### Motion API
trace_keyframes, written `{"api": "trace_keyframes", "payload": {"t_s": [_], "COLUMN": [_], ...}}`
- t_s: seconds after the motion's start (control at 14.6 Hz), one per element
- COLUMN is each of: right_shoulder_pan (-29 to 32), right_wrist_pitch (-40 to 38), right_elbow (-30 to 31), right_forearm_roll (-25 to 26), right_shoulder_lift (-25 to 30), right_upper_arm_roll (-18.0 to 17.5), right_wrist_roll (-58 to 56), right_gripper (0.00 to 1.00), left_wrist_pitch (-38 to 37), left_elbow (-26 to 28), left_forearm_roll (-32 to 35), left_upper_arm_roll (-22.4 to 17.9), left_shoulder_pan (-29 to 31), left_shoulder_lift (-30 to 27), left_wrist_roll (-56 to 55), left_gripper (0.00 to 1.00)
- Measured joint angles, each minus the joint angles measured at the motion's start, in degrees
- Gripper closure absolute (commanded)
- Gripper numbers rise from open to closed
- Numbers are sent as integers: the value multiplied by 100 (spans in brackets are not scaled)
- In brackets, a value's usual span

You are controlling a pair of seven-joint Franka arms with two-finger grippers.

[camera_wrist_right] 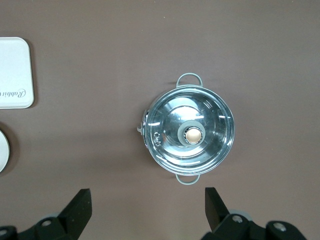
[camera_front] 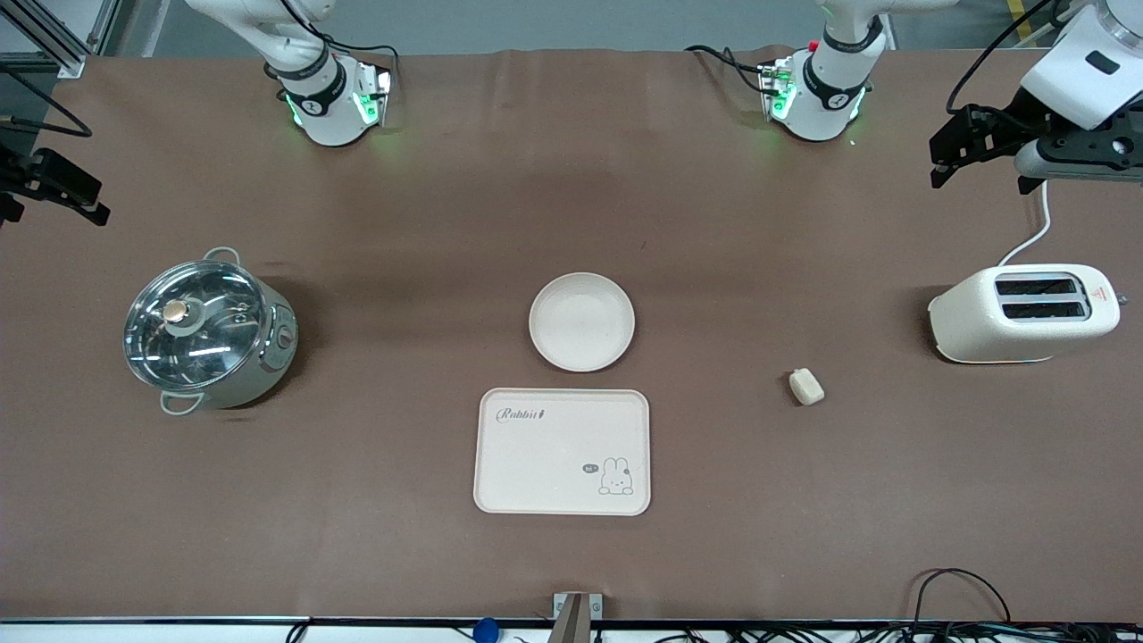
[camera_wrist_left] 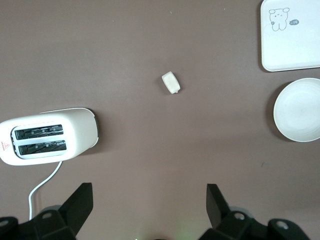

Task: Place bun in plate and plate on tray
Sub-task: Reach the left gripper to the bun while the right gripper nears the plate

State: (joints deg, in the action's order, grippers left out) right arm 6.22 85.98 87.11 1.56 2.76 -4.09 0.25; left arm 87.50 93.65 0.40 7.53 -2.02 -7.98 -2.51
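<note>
Both empty, fingers spread: left gripper (camera_front: 946,161) upper right, right gripper (camera_front: 54,192) waits upper left; descend squarely over bun (camera_front: 806,387), centre-right, grasp gently

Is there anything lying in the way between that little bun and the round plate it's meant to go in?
Nothing visible: only bare table separates the bun from the plate. The toaster sits off toward the left arm's end.

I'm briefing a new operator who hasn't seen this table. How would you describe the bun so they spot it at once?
Start at the large cream two-slot toaster toward the left arm's end of the brown table. The bun lies on the bare cloth beside it, slightly nearer the front camera, between the toaster and the rectangular cream "Rabbit" tray. It is a tiny pale cream rounded lump, far smaller than anything around it.
</note>
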Motion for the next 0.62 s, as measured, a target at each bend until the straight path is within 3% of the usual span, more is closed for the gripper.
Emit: {"api": "trace_keyframes", "payload": {"t_s": [0.27, 0.62], "right_shoulder_pan": [0, -153], "right_wrist_pitch": [2, 124], "right_elbow": [0, 14], "right_forearm_roll": [-2, -293], "right_shoulder_lift": [0, -33], "right_upper_arm_roll": [0, -11], "right_wrist_roll": [0, 11], "right_gripper": [0, 0], "left_wrist_pitch": [0, 631], "left_elbow": [-153, -258], "left_forearm_roll": [2, 2], "left_upper_arm_roll": [-35, -154], "left_shoulder_pan": [25, 64], "left_shoulder_lift": [215, 1317], "left_wrist_roll": [0, -80], "left_gripper": [0, 0]}}
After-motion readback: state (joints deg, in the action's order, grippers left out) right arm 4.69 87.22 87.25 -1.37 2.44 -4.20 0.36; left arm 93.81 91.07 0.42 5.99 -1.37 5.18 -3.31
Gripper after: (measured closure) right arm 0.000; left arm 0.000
